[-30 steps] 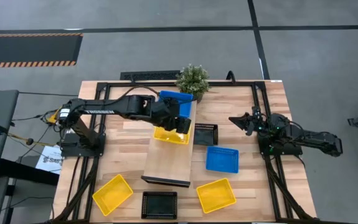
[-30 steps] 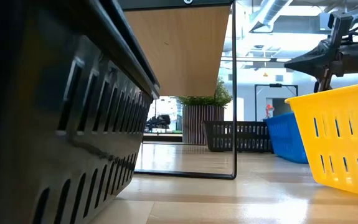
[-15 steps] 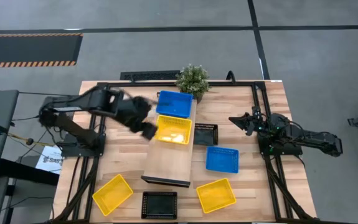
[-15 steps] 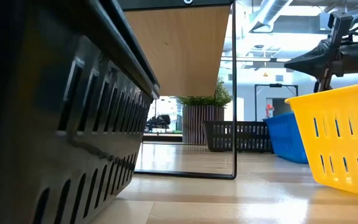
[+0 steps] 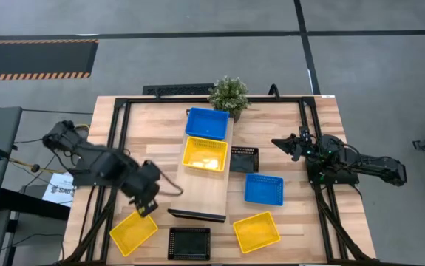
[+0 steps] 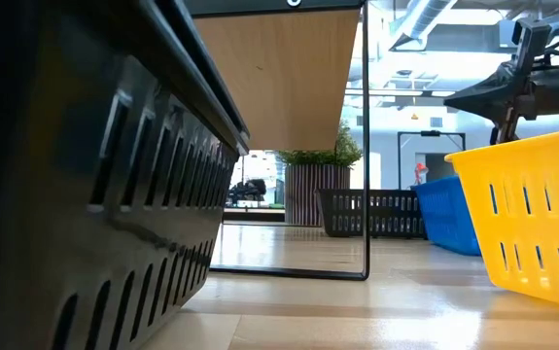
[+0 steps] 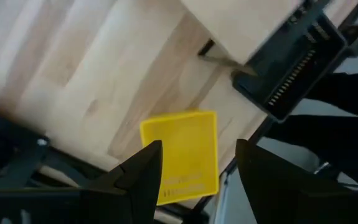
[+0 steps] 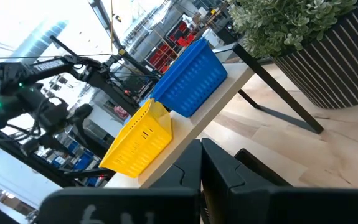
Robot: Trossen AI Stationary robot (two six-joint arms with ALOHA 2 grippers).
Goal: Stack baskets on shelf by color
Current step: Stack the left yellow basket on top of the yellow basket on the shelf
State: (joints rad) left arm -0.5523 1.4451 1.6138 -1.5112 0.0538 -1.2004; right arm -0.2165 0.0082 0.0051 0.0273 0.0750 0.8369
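The left gripper [image 5: 147, 207] hangs with its fingers about half open and empty above a yellow plastic mesh basket [image 5: 134, 230] lying on the wooden table [image 5: 286, 125] near the front left corner. On the long light-wood shelf [image 5: 202, 193] a blue plastic mesh basket [image 5: 207, 123] sits at the far end, with a second yellow mesh basket [image 5: 205, 154] just beside it. The right gripper [image 5: 281, 142] waits at the table's right side with its fingers closed together on nothing.

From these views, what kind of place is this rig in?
Probably an industrial lab or workshop, not a home. The wooden table stands on bare grey concrete floor with hazard striping; the low view shows exposed ceiling ducts, and the right wrist view shows storage racks behind.
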